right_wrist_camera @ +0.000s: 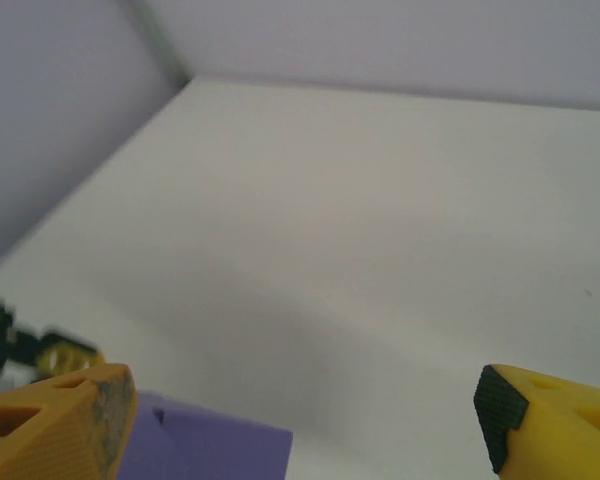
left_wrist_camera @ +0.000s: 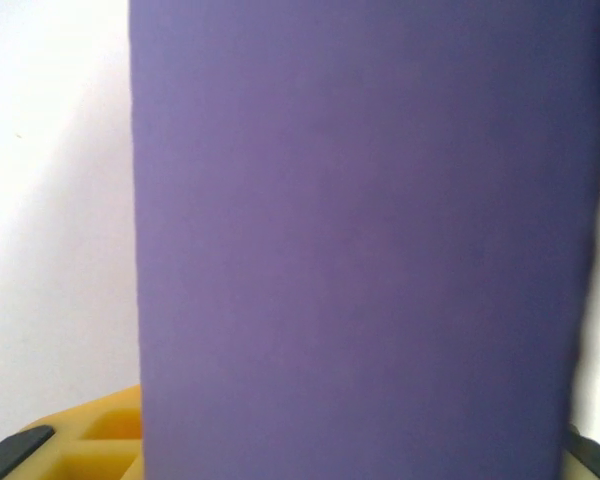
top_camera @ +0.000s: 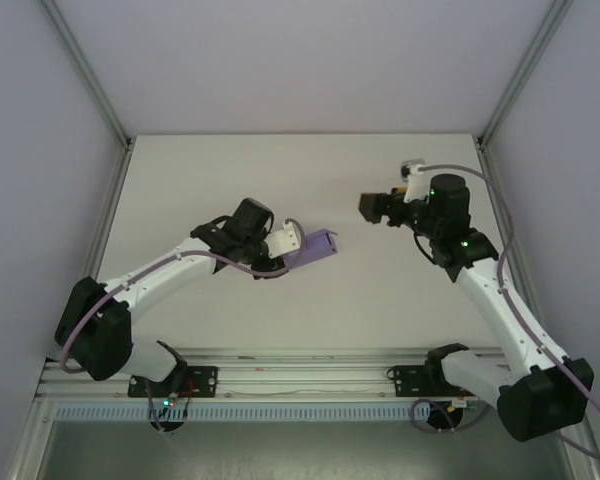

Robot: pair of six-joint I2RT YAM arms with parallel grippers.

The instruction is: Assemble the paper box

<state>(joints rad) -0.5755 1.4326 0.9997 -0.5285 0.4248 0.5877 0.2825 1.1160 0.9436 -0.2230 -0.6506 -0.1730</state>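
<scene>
The paper box (top_camera: 316, 246) is a small purple card piece held just above the middle of the table. My left gripper (top_camera: 294, 240) is shut on its left end. In the left wrist view the purple card (left_wrist_camera: 360, 240) stands close in front of the lens, with a yellow finger (left_wrist_camera: 90, 432) at its lower left. My right gripper (top_camera: 374, 207) hangs to the right of the box, apart from it. Its yellow fingers (right_wrist_camera: 60, 420) stand wide open with nothing between them, and the box's corner (right_wrist_camera: 215, 452) lies beyond, low on the left.
White enclosure walls with metal corner posts (top_camera: 90, 85) ring the white table (top_camera: 310, 165). A rail (top_camera: 300, 375) carrying both arm bases runs along the near edge. The right arm's cable (top_camera: 485, 175) loops near the back right corner.
</scene>
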